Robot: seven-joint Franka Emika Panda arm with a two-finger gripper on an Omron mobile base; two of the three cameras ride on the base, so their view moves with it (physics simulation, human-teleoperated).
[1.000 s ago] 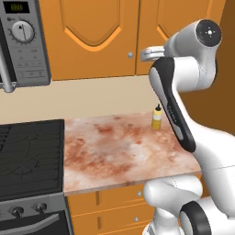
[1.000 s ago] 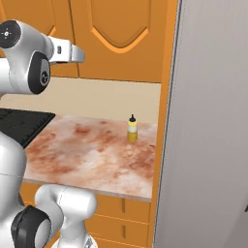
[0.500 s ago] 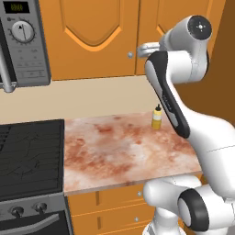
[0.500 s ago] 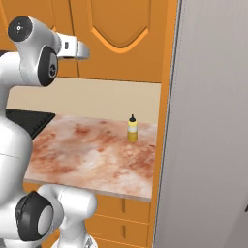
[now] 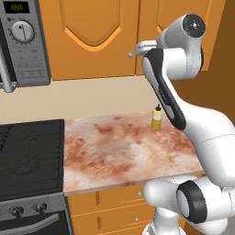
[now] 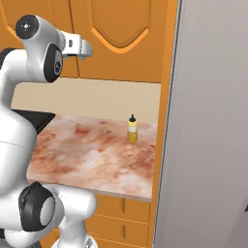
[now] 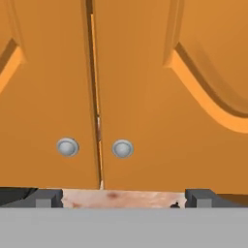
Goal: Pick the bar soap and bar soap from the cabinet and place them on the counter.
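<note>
The cabinet (image 7: 145,87) fills the hand view with both arched-panel doors shut and two silver knobs (image 7: 67,147) (image 7: 122,148) side by side at the seam. The bar soaps are hidden. My gripper (image 7: 123,198) is open, its fingertips (image 7: 46,197) spread wide below the knobs and holding nothing. From the base, the gripper (image 5: 137,47) hangs level with the doors' lower edge, right beside a knob (image 5: 130,55), and the same gripper (image 6: 85,49) is high above the counter (image 5: 124,151). The cabinet doors (image 6: 116,38) are closed there too.
A yellow bottle with a dark cap (image 5: 156,118) stands at the back of the counter (image 6: 97,155), below the hand. A microwave (image 5: 23,41) hangs at the left over a black stove top (image 5: 30,156). A tall grey panel (image 6: 208,121) walls off the right side.
The arm has lifted and carried the hand a little closer to the cabinet doors. The jaws stay wide apart, and nothing on the counter has moved.
</note>
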